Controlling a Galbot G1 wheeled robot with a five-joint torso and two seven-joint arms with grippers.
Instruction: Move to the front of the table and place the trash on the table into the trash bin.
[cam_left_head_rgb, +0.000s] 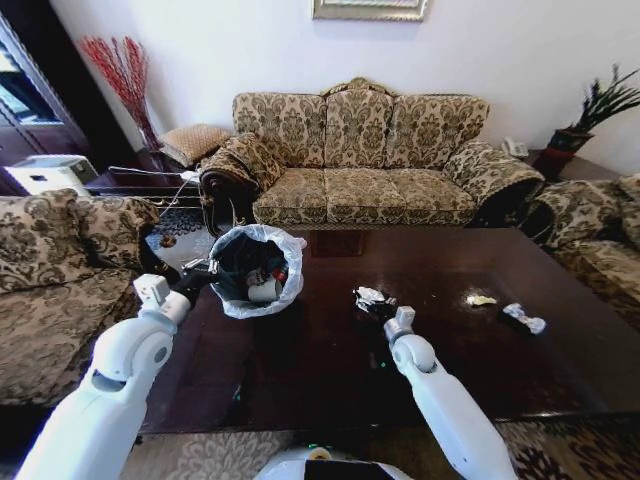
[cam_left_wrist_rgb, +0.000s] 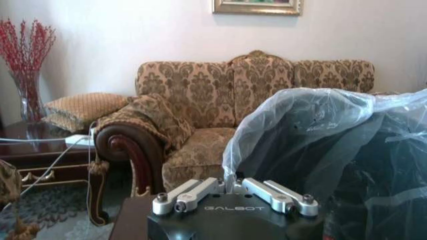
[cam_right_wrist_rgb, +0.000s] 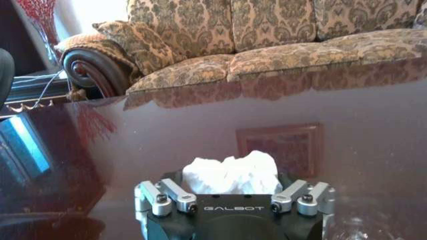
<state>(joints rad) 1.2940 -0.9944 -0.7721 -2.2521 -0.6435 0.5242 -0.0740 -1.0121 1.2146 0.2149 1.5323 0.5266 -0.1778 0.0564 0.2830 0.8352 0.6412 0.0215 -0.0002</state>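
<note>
The right tool (cam_right_wrist_rgb: 233, 192) was closing around a crumpled white tissue (cam_right_wrist_rgb: 230, 172) on the shiny dark brown tabletop (cam_right_wrist_rgb: 373, 130); a weak grip could drop it; the left tool (cam_left_wrist_rgb: 233, 192) pinched the black bin's clear bag (cam_left_wrist_rgb: 300, 135); it might tip.

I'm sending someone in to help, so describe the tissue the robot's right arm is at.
On the dark coffee table, near its middle, the right gripper sits at a crumpled white tissue. The other scraps lie apart, further right.
</note>
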